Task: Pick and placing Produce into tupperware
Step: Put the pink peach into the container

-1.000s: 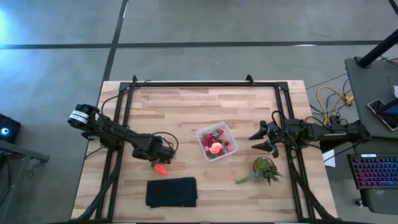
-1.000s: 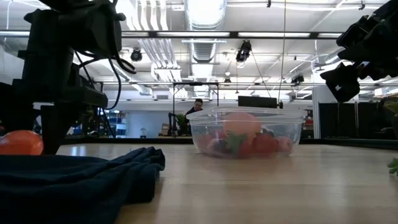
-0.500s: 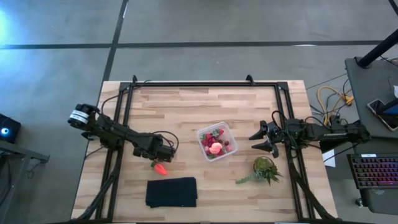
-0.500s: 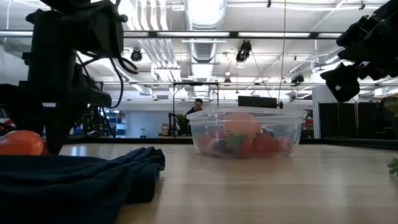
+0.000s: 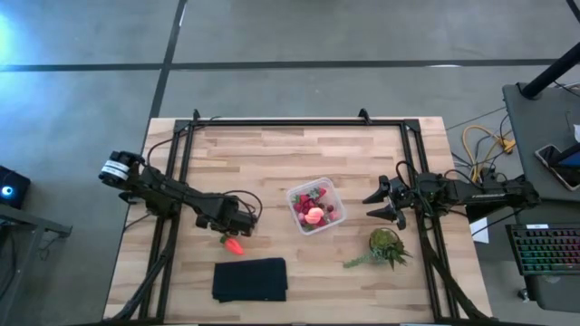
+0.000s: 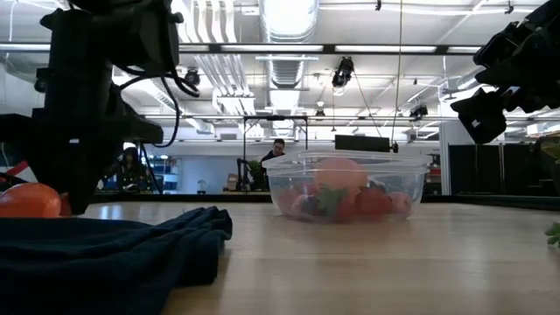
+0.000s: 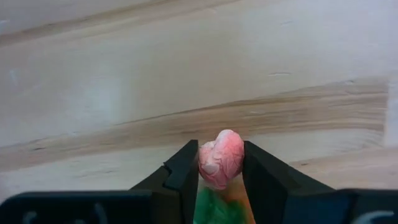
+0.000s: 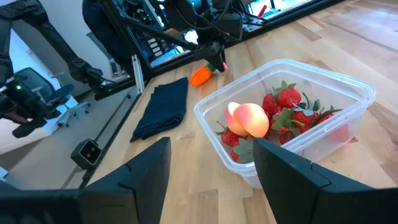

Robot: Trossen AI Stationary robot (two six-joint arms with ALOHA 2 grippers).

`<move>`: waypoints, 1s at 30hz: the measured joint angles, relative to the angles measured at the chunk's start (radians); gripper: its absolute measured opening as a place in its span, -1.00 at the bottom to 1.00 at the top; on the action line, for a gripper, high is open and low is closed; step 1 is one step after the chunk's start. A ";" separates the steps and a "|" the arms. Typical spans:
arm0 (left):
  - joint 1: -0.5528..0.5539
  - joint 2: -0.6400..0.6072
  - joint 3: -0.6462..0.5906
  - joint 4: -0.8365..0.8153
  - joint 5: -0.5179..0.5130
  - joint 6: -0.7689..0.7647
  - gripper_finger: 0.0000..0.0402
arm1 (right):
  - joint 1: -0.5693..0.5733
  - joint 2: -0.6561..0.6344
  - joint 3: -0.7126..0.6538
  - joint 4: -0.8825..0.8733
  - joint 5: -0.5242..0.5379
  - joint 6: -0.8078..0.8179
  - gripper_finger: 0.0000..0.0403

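An orange-red carrot-like piece of produce point(image 5: 236, 244) with a green bit lies on the wooden table, left of the tupperware. My left gripper point(image 5: 232, 234) reaches down beside it and is shut on a small pink piece. The clear tupperware point(image 5: 316, 206) stands at mid-table and holds red strawberries and a pinkish round piece point(image 8: 252, 119). My right gripper point(image 5: 388, 210) hovers open to the right of the tupperware, above the table, with nothing between its fingers. My left gripper pinches the small pink piece by its two sides point(image 7: 221, 160) between its two fingers point(image 7: 185, 168). The fingers point almost straight down. The green bit point(image 7: 214, 208) shows farther back between them. In the low view the orange-red piece point(image 6: 31, 199) lies on the table.
A dark folded cloth point(image 5: 250, 279) lies near the front edge, just in front of the left gripper. A green leafy plant point(image 5: 387, 246) lies at the front right, below the right gripper. A black frame point(image 5: 272, 122) runs round the table. A person point(image 6: 277, 150) shows far behind.
In the low view my left gripper's fingers have moved in toward the orange-red piece, which has stayed where it lay.
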 joint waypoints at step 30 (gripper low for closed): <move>0.312 0.326 0.455 0.706 0.053 0.879 -0.19 | 0.000 0.001 0.001 -0.001 0.000 0.000 0.09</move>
